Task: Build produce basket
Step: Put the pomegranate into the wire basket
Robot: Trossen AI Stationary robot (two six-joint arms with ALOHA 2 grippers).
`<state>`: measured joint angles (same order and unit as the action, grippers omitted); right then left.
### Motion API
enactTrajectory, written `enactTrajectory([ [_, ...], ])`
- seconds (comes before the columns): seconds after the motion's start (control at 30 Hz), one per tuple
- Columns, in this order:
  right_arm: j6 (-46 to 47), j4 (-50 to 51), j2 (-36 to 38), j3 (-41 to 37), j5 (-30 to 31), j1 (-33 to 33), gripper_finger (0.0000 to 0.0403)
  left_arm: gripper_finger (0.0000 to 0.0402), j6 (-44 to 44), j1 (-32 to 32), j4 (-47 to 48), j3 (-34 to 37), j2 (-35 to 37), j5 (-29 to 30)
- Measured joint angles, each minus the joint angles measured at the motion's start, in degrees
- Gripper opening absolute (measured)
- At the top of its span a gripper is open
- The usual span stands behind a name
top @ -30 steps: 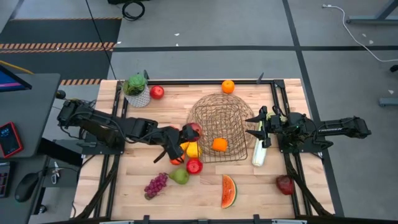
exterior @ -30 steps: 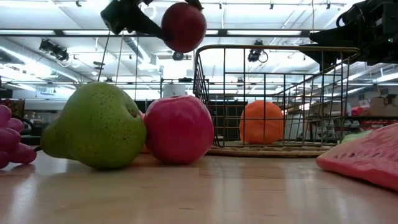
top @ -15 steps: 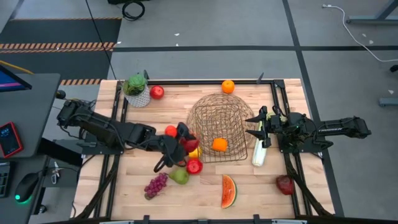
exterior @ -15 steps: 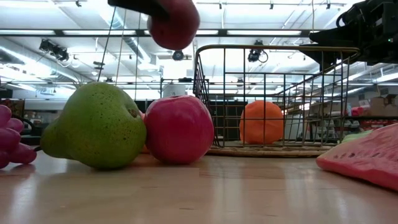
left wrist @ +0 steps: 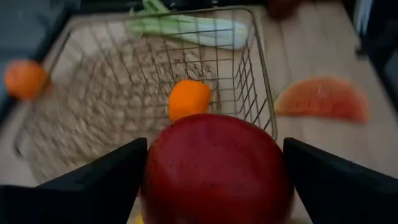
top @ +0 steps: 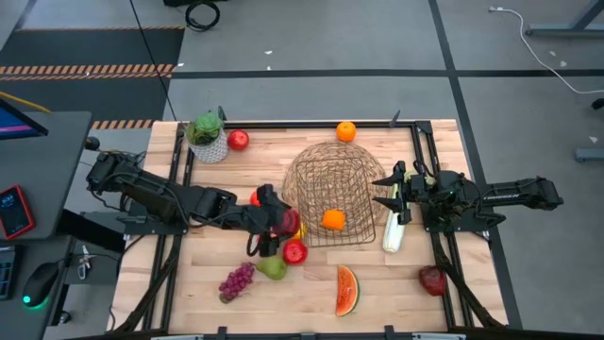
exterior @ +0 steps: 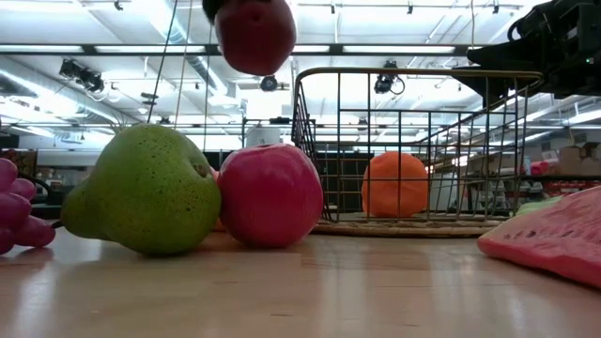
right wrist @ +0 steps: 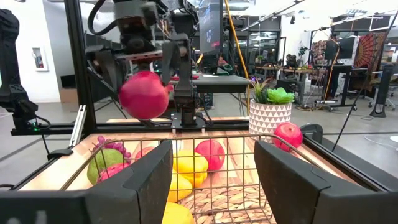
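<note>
Left pincer (top: 275, 223) grips a red apple (top: 287, 219) just beside the basket (top: 330, 194) rim, I see from above; right pincer (top: 393, 192), partly open and empty, waits opposite. Low view: the apple (exterior: 254, 33) hangs above the desk (exterior: 300, 291). Left wrist view: the apple (left wrist: 214, 168) sits between my fingers (left wrist: 93, 183).

Open table (top: 189, 274) at lower left of the high view; pear (top: 274, 268), apple (top: 295, 251) and grapes (top: 237, 280) crowded against basket (top: 330, 194) at centre.

Three red apples (top: 294, 251), one darker red fruit (top: 433, 280), two oranges (top: 346, 130), one pear (top: 274, 269), one grape bunch (top: 237, 280), one watermelon slice (top: 347, 290), one celery stalk (top: 392, 234), one wire basket (top: 326, 151), one potted plant (top: 206, 127).
</note>
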<state>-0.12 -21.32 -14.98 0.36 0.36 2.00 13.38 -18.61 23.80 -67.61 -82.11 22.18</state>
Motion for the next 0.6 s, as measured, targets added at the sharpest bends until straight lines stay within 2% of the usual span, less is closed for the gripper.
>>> enactTrajectory([
  [0.13, 0.02, 0.0, 0.0, 0.01, 0.0, 0.02, 0.0231, 0.0371, 7.82, 0.17, -0.26, 0.0, 0.0, -0.01],
  [0.43, 0.0, 0.0, 0.0, 0.02, 0.0, 0.01, 0.0231, 0.0371, 8.64, 2.95, -10.75, 0.02, 0.26, -0.01],
  [0.6, 0.02, -0.02, 0.0, 0.0, 0.0, 0.02, 0.0231, 0.0371, 13.51, 5.75, -14.63, 0.02, 0.3, 0.05],
])
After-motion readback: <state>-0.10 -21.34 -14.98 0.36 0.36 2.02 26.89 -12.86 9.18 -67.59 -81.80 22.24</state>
